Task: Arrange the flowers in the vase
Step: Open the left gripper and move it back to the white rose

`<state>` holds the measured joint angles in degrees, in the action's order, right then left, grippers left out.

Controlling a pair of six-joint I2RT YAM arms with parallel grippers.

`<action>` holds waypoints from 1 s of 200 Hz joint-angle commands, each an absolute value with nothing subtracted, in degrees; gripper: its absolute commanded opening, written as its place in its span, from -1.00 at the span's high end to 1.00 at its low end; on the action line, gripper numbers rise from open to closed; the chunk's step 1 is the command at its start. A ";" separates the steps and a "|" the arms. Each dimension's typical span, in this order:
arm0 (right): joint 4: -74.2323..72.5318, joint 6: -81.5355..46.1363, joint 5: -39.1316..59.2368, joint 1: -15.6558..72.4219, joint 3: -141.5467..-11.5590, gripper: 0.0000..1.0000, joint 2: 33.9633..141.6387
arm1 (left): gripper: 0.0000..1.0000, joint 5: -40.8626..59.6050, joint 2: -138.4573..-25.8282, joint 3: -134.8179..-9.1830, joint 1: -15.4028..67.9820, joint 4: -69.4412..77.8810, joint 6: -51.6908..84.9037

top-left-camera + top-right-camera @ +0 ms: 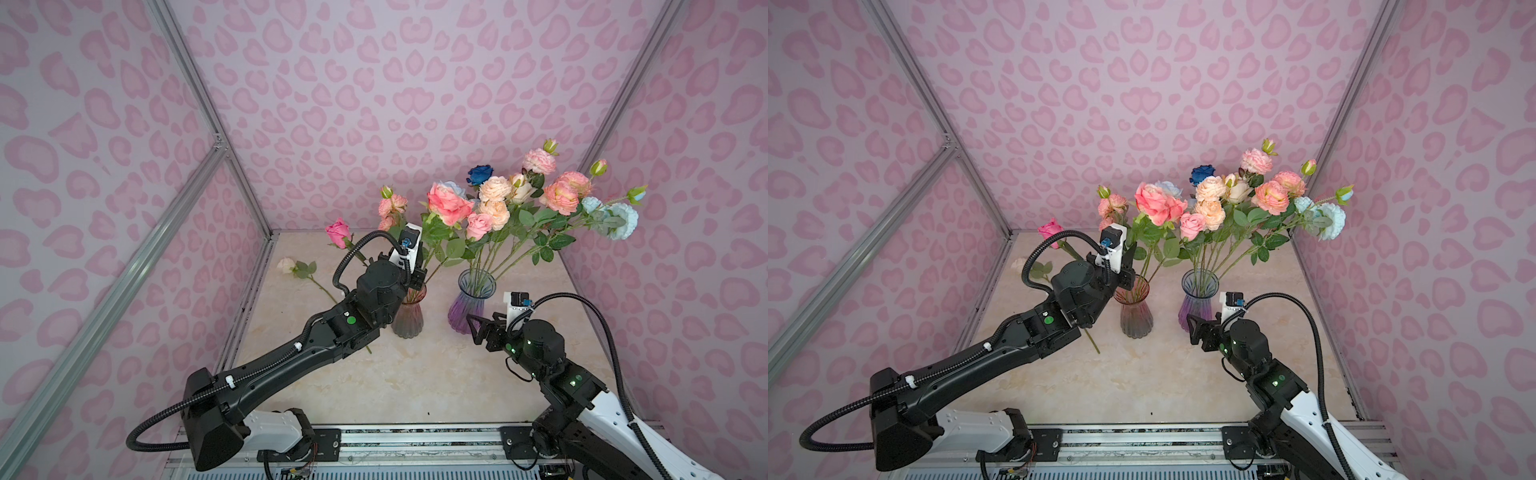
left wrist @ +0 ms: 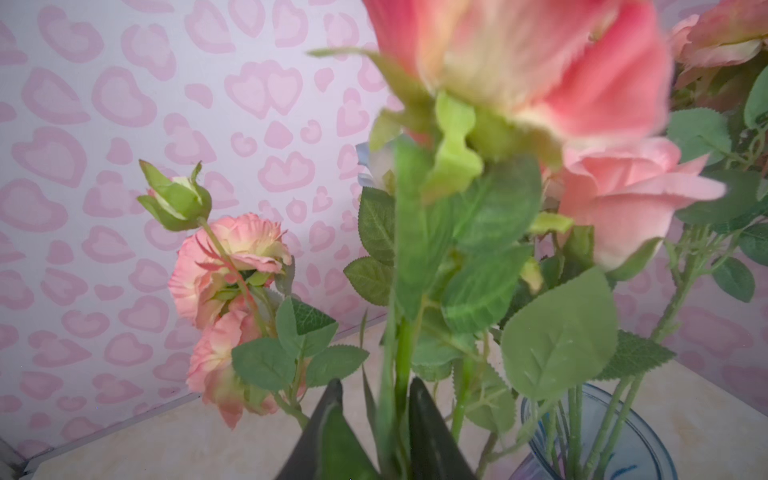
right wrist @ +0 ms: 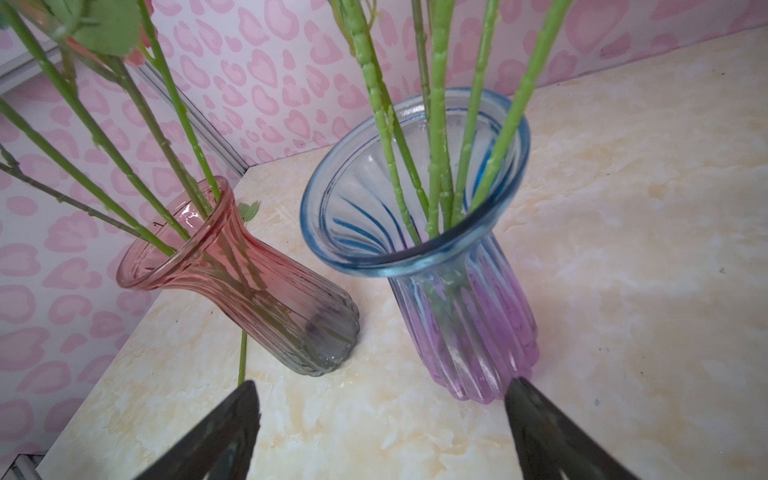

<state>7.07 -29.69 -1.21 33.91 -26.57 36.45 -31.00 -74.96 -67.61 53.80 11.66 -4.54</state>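
flowers [image 1: 449, 203] stand bloom-up in vases [image 3: 415, 259] | left gripper [image 2: 376, 399] parted round stem [image 2: 402, 353] | right gripper [image 3: 382, 386] spread

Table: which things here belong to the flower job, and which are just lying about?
Job: pink vase, blue vase, flowers in them, loose pink rose, loose cream rose.
Not the job: metal frame, base rail.

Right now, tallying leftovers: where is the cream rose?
In a top view, the cream rose lies on the table's far left, beside the magenta rose.
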 commanded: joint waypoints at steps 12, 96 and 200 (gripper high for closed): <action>6.14 -30.23 -0.62 33.93 -26.82 -0.86 36.84 | 0.09 -31.09 -72.57 -66.89 53.79 12.01 -0.82; 6.28 -29.22 0.52 33.97 -28.47 -0.87 38.97 | -0.38 -39.61 -51.97 -65.99 53.88 -9.71 5.18; 4.30 -29.53 1.85 34.16 -28.65 -0.87 41.66 | -0.40 -32.03 -43.34 -55.68 21.98 -34.11 36.78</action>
